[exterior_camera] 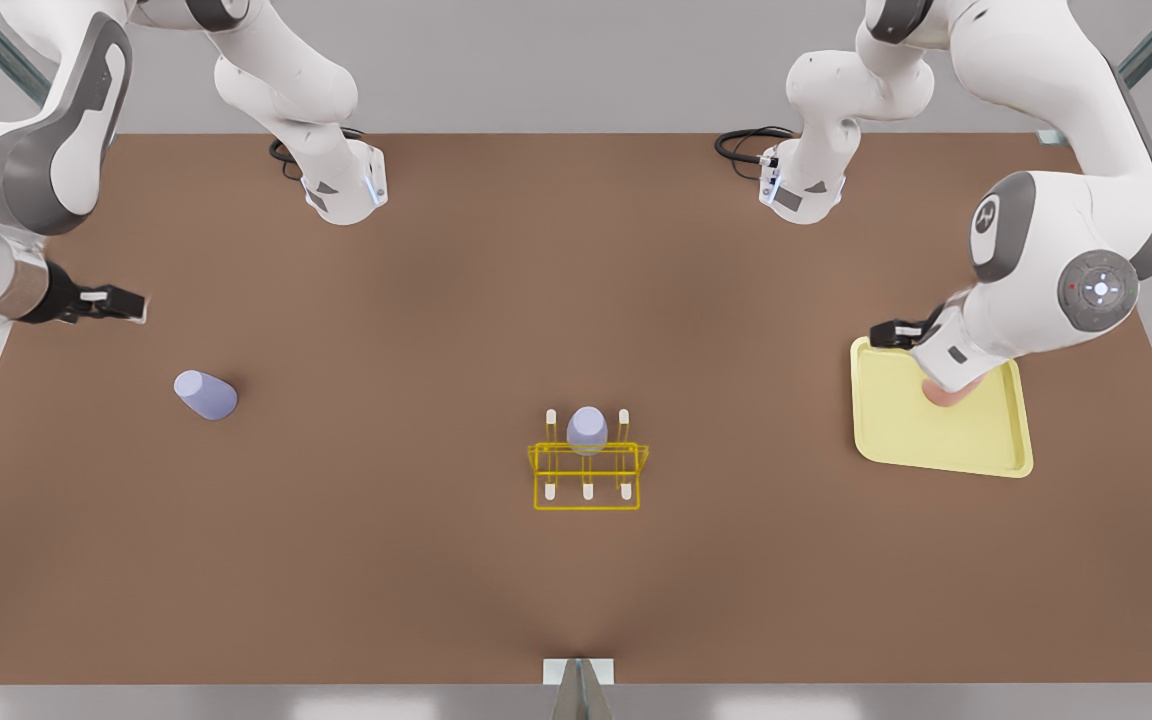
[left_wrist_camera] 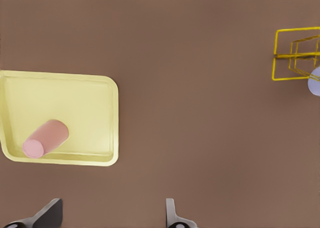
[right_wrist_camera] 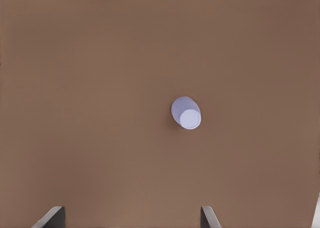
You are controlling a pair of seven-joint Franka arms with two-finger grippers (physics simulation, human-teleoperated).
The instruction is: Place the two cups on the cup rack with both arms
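Note:
A pink cup [exterior_camera: 946, 393] stands upside down on a pale-yellow tray [exterior_camera: 936, 440] at the front view's right, partly hidden under the arm there. My left gripper [exterior_camera: 886, 333] hovers over the tray's far corner; its wrist view shows the pink cup [left_wrist_camera: 45, 138] and the open gripper [left_wrist_camera: 111, 218] empty. A lavender cup [exterior_camera: 204, 394] stands on the table at the front view's left. My right gripper [exterior_camera: 126, 300] hangs beyond it, open [right_wrist_camera: 131, 219], with that lavender cup [right_wrist_camera: 186, 112] below. The yellow cup rack [exterior_camera: 586, 470] stands in the middle.
Another lavender cup [exterior_camera: 587, 428] sits on the rack's back row of pegs, also glimpsed beside the rack [left_wrist_camera: 274, 57] in the left wrist view. Both arm bases stand at the brown table's far edge. Wide bare table lies between the rack and each cup.

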